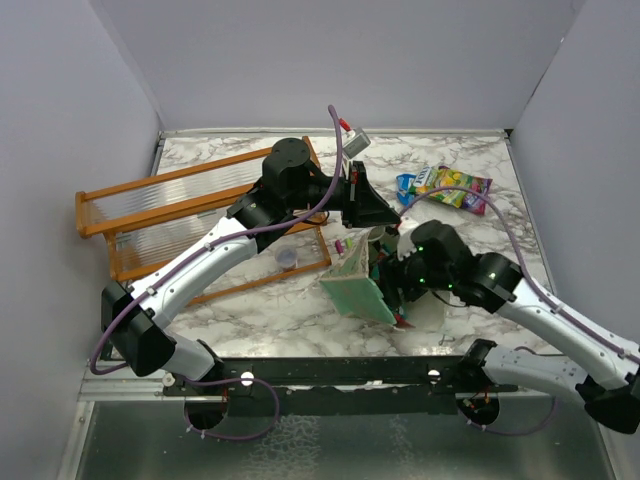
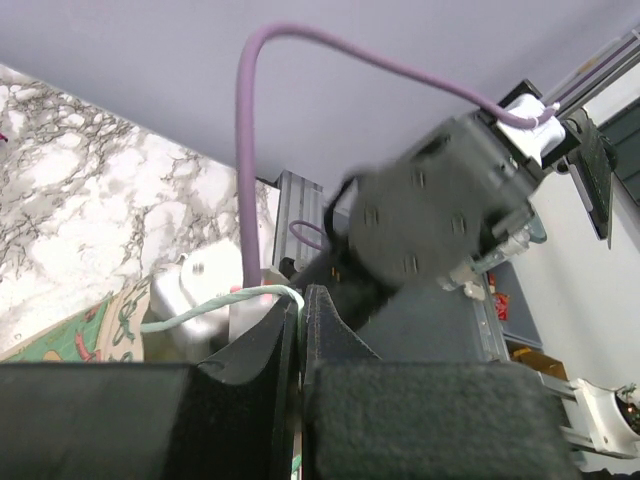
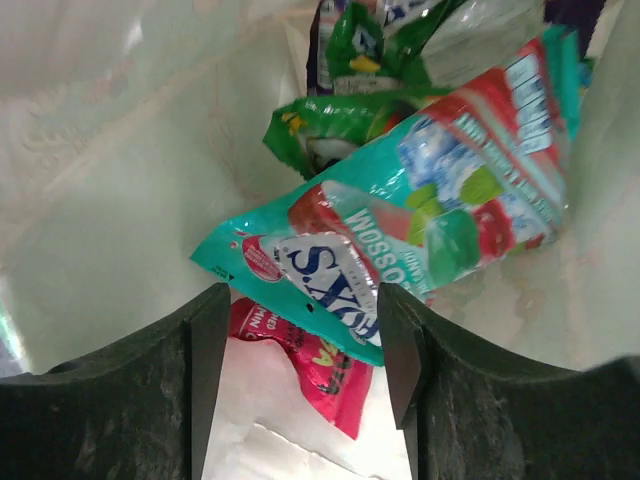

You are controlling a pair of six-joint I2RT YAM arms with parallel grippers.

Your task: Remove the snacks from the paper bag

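The mint-green paper bag (image 1: 358, 288) lies tipped on the table between both arms. My left gripper (image 1: 372, 212) is shut on the bag's thin string handle (image 2: 215, 305), holding the mouth up. My right gripper (image 3: 302, 350) is open inside the bag's cream-white interior (image 3: 120, 200). Between its fingers lie a teal-white packet (image 3: 400, 250) and a red-pink packet (image 3: 310, 360) beneath it; a green-yellow packet (image 3: 340, 120) lies deeper in. Outside the bag, a blue packet (image 1: 412, 183) and a green-yellow and pink packet (image 1: 458, 188) lie on the table at the back right.
An orange wooden rack (image 1: 190, 215) stands at the left under my left arm. A small purple cap (image 1: 288, 260) sits by the rack. A small grey box with a red tip (image 1: 354, 139) is the camera on my left wrist. Grey walls close in three sides.
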